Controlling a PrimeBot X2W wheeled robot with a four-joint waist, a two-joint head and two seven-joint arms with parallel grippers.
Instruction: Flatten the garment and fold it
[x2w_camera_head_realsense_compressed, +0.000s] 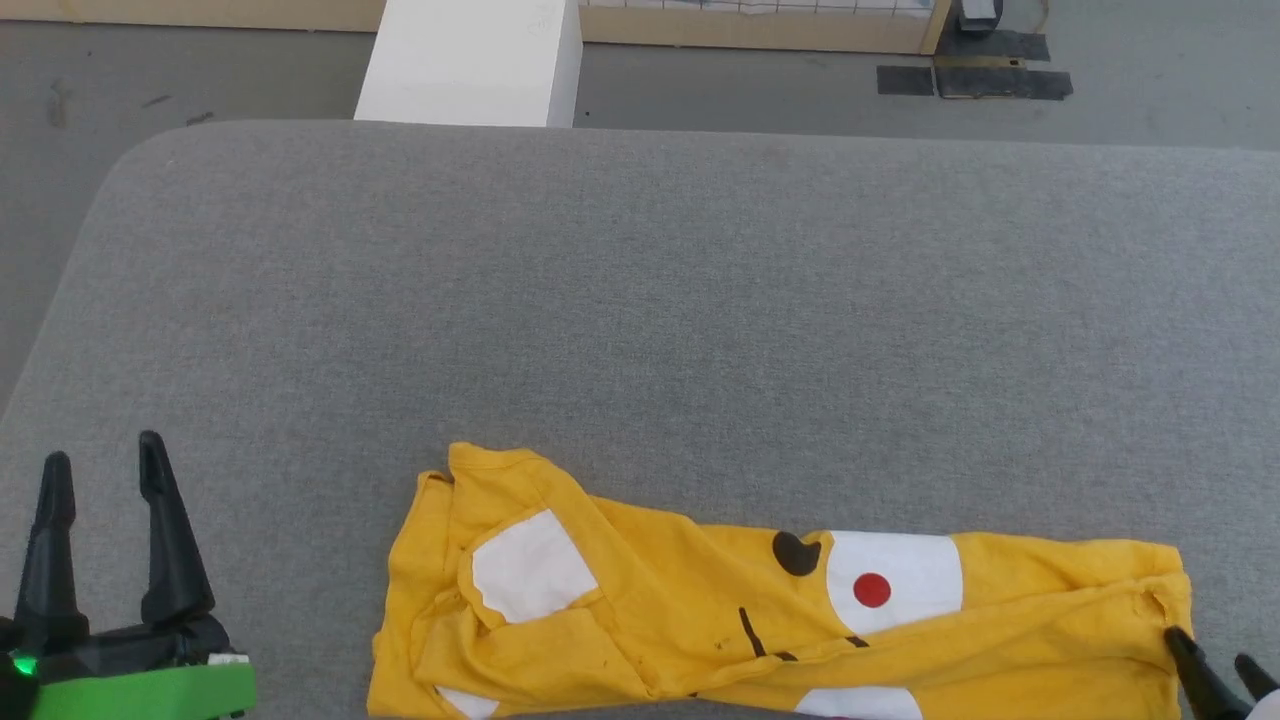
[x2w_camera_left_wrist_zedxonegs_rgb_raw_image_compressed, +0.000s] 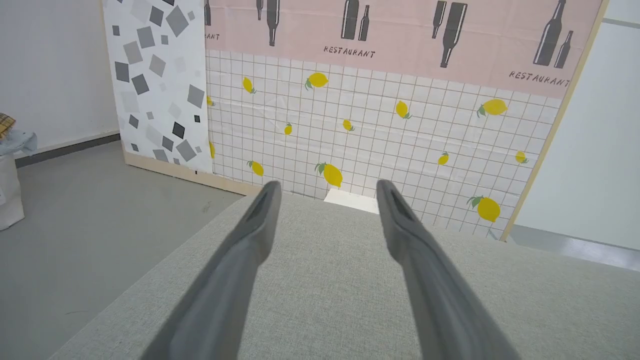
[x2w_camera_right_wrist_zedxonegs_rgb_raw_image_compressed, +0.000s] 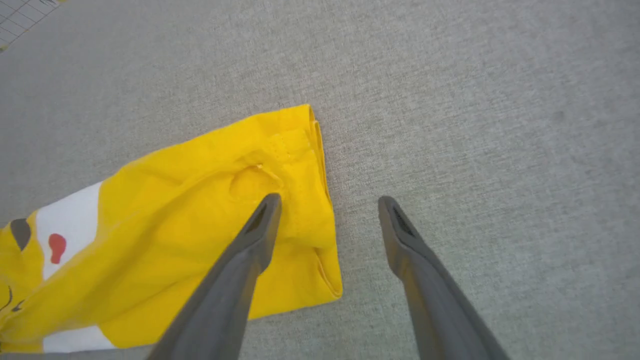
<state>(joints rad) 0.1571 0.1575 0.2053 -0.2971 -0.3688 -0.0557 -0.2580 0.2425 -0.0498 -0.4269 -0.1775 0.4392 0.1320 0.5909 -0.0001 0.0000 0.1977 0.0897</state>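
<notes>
The grey woven pad (x2w_camera_head_realsense_compressed: 640, 300), rounded at its corners, took up most of the scene. Beyond the pad's far edge stood a printed backdrop (x2w_camera_left_wrist_zedxonegs_rgb_raw_image_compressed: 380, 115). It had a pink band of dark bottle shapes with the word RESTAURANT repeated on it, white tiles dotted with lemons below, and a panel of grey squares alongside. A plain white block (x2w_camera_head_realsense_compressed: 470, 60) sat just beyond the same far edge.

The garment (x2w_camera_head_realsense_compressed: 680, 600), soft mustard-yellow cotton with white patches, a red dot and short dark stripes, lay in a long band along the pad's near edge (creased and doubled over on itself).

The left gripper (x2w_camera_head_realsense_compressed: 102, 450) hung over the pad's near left corner, fingers spread wide with nothing between them. The right gripper (x2w_camera_head_realsense_compressed: 1208, 648) was equally wide and empty at the pad's near right. One of its fingers was over the garment's hemmed end and the other over bare pad.
</notes>
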